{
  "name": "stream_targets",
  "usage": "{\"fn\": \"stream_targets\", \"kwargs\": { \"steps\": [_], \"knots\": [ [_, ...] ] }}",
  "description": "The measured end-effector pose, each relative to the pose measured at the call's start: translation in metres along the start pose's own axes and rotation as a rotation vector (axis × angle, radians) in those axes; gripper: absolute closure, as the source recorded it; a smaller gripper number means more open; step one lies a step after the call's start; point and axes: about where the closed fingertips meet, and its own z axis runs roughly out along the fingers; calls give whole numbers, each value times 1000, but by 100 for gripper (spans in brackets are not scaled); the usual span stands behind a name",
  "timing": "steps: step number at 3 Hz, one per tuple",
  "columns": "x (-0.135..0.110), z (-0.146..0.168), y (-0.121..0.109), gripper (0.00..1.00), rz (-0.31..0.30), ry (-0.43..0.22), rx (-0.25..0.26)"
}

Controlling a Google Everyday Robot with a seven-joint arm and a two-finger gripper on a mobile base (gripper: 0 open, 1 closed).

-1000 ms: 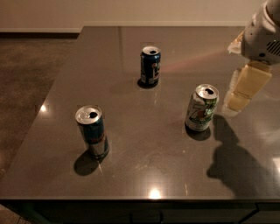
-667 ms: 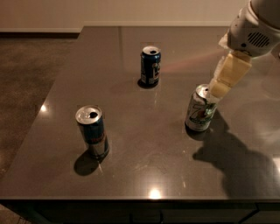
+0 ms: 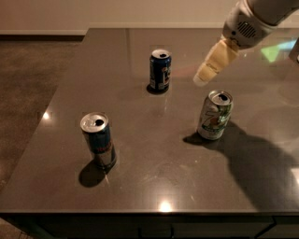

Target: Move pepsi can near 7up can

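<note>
A dark grey polished stone tabletop [image 3: 154, 177] carried overhead-light reflections [image 3: 164, 206]. A pale wall [image 3: 117, 11] ran behind; brown, possibly carpeted floor [image 3: 32, 70] lay left. The gripper [image 3: 201, 80] hung above the tabletop's far right.

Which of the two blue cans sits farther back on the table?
The dark navy pepsi can, just left of the gripper; the slimmer blue-and-silver can stands at the front left.

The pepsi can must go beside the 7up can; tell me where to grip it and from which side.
Grip the pepsi can around its mid-body: it stands upright, with nothing touching it. Come from its right in the picture, where the gripper hovers over the table near the 7up can; likely the shortest approach.
</note>
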Motion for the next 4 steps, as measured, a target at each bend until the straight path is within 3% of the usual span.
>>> {"fn": "stream_targets", "kwargs": {
  "steps": [1,4],
  "knots": [
    [-19,25,-19,0,63,-52,32],
    [-49,95,-60,0,177,-91,99]
  ]
}}
